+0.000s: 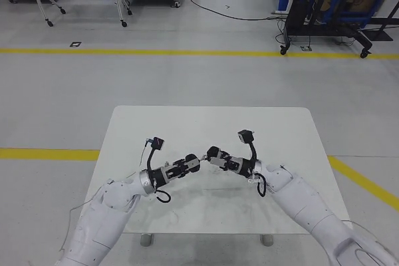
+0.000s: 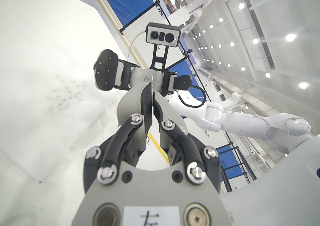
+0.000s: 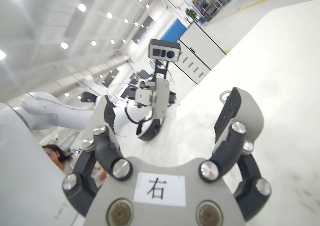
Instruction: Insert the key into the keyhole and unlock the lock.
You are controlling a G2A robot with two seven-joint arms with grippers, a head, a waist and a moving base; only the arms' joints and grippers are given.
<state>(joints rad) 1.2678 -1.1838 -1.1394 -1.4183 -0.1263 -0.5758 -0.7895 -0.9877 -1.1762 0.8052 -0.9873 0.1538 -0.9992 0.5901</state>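
**Now: arms tip to tip, key in left grip**

Top view: left gripper (image 1: 194, 161) and right gripper (image 1: 211, 157) face each other above the middle of the white table (image 1: 253, 126), tips nearly meeting.

Left wrist view: the left gripper's fingers are pressed almost together on a thin metal piece, seemingly the key (image 2: 151, 81), which sits between the right gripper's spread pads.

Right wrist view: the right gripper is spread wide and grips nothing. A small metal ring (image 3: 224, 96) shows beside one finger; whether it belongs to the lock cannot be told.
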